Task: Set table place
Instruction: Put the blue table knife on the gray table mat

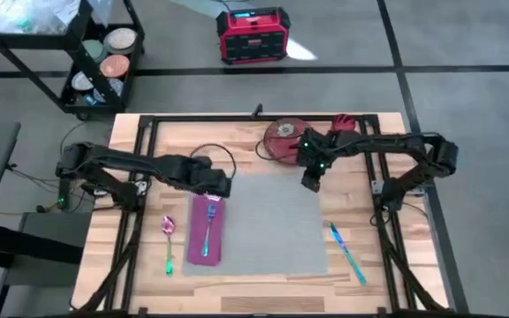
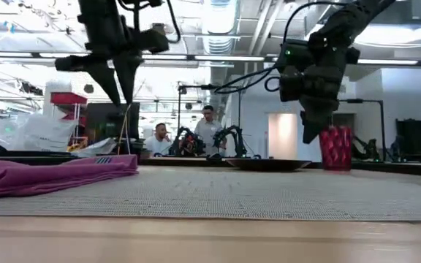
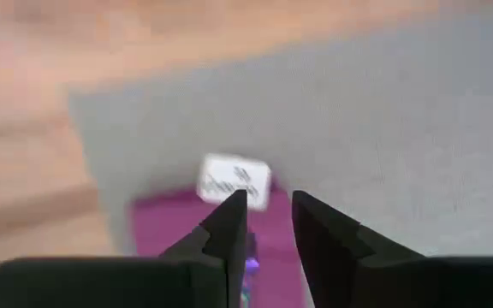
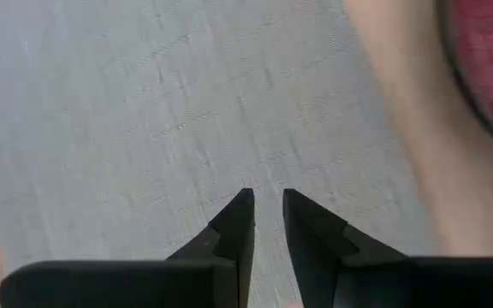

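While both arms reach in over the bench, the grey placemat lies flat at the middle of the light-wood top, with bare wood showing on every side of it.

Left gripper: positioned above the far left corner of the placemat, just beyond the far end of the magenta napkin. In the left wrist view the jaws stand narrow, a slim gap between the two dark fingers, and hold nothing. A white label on the napkin lies just past the fingertips.

Right gripper: positioned above the far right part of the placemat, near its far edge. In the right wrist view the jaws stand narrow and empty, with grey weave under them. In the low view this gripper hangs clear of the mat surface.

Items on the bench:
- Napkin: lies along the left side of the placemat, overlapping it.
- Fork: lies lengthwise on the napkin.
- Spoon: lies on bare wood, just left of the napkin.
- Blue-handled utensil: lies on bare wood, just right of the placemat, set at an angle.
- Dark red plate: sits on the wood just beyond the far edge of the placemat.
- Red cup: stands upright near the plate, toward the far right corner.
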Motion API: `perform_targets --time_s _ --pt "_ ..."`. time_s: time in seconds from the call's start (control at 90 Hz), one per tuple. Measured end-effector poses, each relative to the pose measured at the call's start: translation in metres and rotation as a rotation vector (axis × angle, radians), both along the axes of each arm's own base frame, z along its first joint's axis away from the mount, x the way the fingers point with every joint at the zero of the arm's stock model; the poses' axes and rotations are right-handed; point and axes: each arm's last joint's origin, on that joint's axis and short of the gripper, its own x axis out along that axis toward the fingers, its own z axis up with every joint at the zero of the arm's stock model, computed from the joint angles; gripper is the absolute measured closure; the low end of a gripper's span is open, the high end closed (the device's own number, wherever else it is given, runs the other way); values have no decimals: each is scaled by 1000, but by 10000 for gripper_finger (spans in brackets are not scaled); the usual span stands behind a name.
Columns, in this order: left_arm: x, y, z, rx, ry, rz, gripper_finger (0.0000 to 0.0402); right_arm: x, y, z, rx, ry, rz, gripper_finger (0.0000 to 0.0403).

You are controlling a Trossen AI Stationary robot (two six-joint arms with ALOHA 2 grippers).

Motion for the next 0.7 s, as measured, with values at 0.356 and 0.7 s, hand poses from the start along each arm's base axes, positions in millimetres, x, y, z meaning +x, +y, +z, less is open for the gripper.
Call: perform_targets --time_s 0.356,0.7 --pt "-54 -1 42 191 -50 -20 322 -76 -27 8 119 99 -452 349" --pt "-68 -4 48 262 9 -114 322 -140 91 0 347 43 -629 349"
